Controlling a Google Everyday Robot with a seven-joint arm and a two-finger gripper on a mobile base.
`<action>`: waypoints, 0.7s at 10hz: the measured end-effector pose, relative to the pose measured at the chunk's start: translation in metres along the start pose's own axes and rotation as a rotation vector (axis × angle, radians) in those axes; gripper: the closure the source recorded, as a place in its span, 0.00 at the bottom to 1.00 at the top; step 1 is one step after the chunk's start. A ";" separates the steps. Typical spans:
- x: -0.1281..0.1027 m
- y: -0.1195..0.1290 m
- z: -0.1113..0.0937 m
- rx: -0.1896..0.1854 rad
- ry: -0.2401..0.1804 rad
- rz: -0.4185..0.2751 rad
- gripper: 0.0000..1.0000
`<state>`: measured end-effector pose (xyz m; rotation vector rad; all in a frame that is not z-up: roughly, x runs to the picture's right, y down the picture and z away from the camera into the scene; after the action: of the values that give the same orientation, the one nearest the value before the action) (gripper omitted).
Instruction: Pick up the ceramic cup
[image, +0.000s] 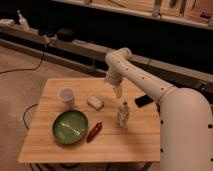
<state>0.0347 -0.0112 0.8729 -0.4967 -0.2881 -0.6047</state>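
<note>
The ceramic cup (66, 97) is a small whitish-grey round cup standing upright on the left part of the wooden table (130, 137), just above the green bowl (70, 127). My gripper (118, 91) hangs from the white arm over the table's back middle, well to the right of the cup and above the small patterned white bottle (122, 114). It holds nothing that I can see.
A white bar-shaped object (95, 102) lies between cup and bottle. A red object (94, 131) lies right of the bowl. A dark flat object (143, 100) sits near the table's right back. A ledge with cables runs behind the table.
</note>
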 end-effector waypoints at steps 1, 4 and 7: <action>-0.020 -0.028 -0.017 0.063 0.017 -0.118 0.20; -0.067 -0.064 -0.051 0.188 0.009 -0.378 0.20; -0.108 -0.054 -0.054 0.217 -0.100 -0.533 0.20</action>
<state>-0.0768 -0.0275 0.8043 -0.2369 -0.5834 -1.0539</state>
